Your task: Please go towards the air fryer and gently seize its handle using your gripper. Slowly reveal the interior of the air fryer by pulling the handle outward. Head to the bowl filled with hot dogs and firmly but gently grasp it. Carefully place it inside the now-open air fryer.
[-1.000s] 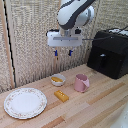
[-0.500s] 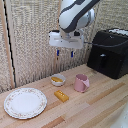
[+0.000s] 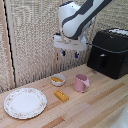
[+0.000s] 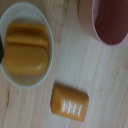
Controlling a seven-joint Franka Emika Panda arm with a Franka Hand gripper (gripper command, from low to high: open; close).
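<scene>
While the fryer [image 3: 111, 52] drawer is apparently being left shut, handle [image 3: 102, 60] untouched, the empty, spread gripper [image 3: 69, 53] is being held high above the bowl [image 3: 58, 79].
</scene>
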